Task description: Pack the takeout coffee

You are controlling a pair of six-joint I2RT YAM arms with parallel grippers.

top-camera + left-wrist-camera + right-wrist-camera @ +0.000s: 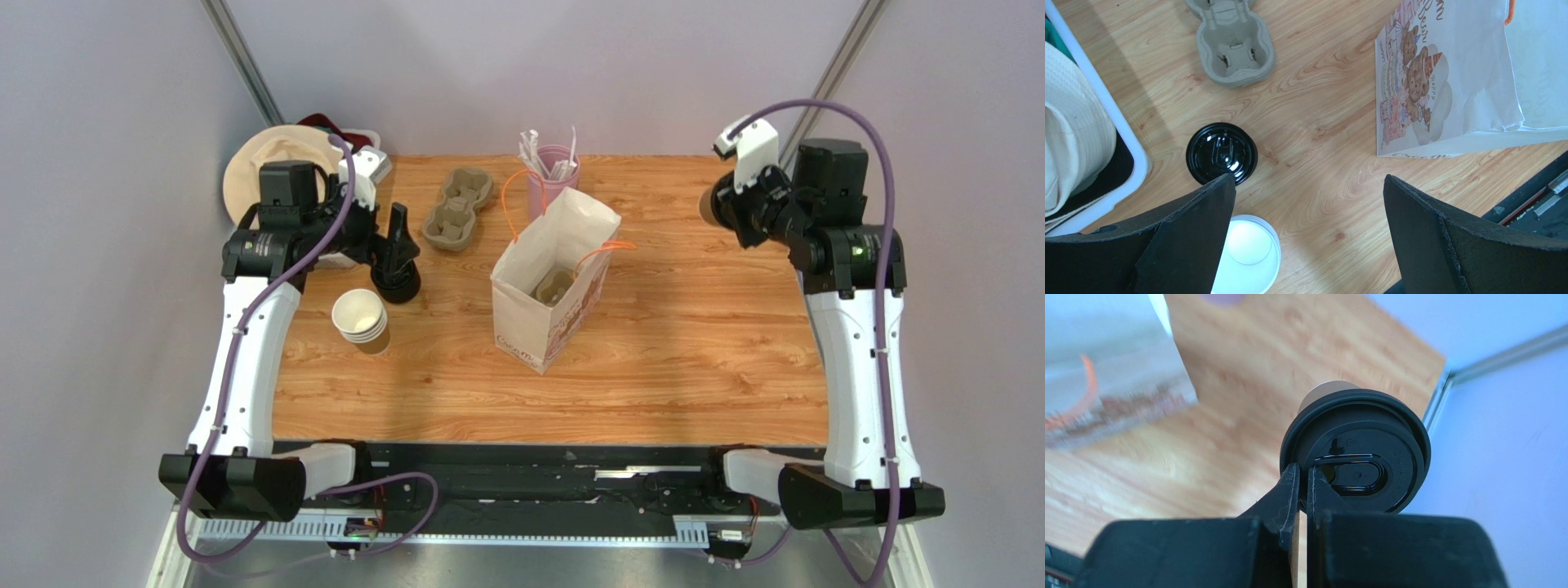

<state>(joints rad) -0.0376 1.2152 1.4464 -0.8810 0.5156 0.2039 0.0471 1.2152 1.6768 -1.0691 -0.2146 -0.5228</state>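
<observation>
We held the lidded cup by its rim in the clenched right gripper, aloft, well right of the open bag. We judged it lidded but not yet bagged. The left gripper gaped, empty.

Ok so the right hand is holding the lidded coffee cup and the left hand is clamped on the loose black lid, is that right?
Not quite. The left hand is open and holds nothing; the loose black lid lies on the table beside one finger, as the left wrist view shows. The right hand does hold the lidded coffee cup.
</observation>
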